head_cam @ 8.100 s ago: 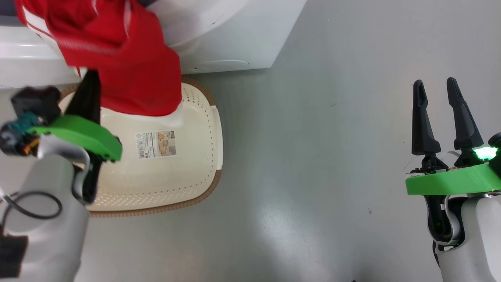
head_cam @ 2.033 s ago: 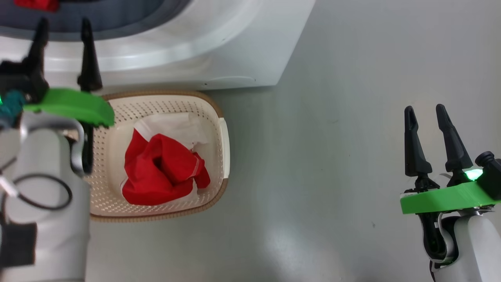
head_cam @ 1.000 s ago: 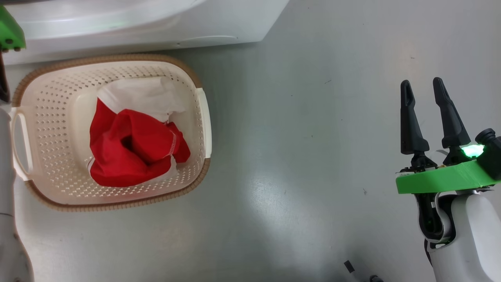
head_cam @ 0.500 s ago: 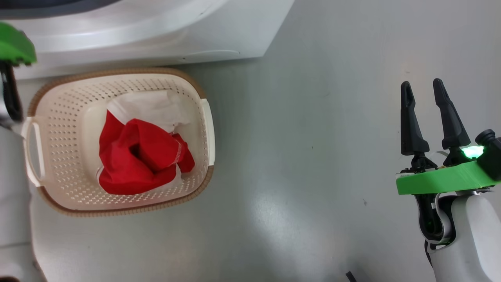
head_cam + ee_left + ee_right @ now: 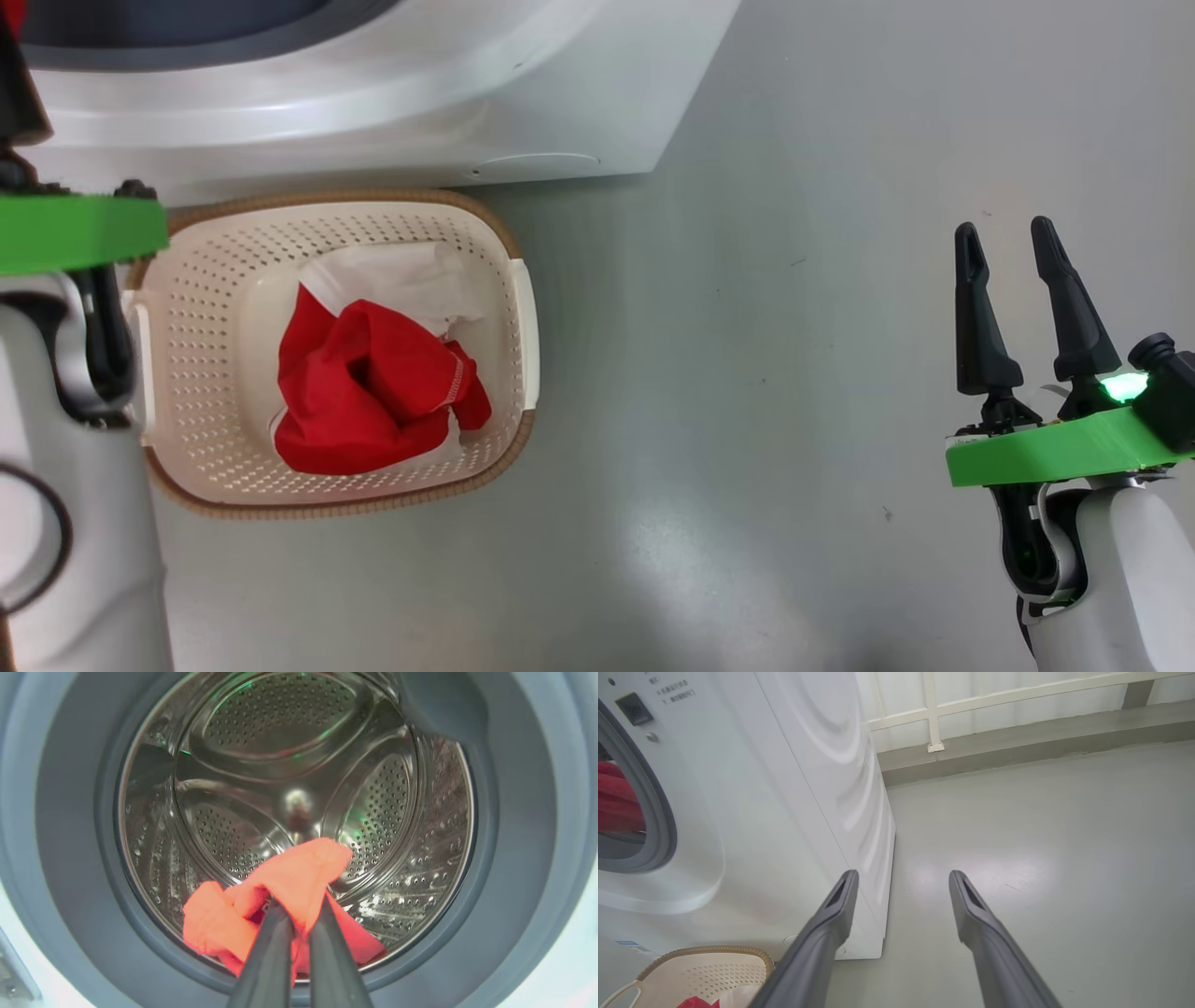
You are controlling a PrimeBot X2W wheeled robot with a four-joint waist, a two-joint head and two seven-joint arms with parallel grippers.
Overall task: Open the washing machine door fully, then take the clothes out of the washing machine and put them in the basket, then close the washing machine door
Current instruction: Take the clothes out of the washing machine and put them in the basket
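Laundry spot, prob. a plain utility or test room. Signs: white front-load washing machine [image 5: 392, 103] w/ grey door seal & perforated steel drum [image 5: 299, 779], standing straight on a glossy grey floor [image 5: 747, 327]. Cream plastic basket [image 5: 205, 317] w/ brown rim sits on the floor just in front of it, red & white clothes [image 5: 373, 401] inside. Behind: white panelled wall [image 5: 1017, 690] w/ rail strips, grey ledge [image 5: 1017, 737] along its base.

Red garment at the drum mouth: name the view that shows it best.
Left wrist view: the red garment sits large, centred, pinched by the shut jaws of the left gripper. The right wrist view gives a red strip through the grey ring; the head view, a corner sliver.
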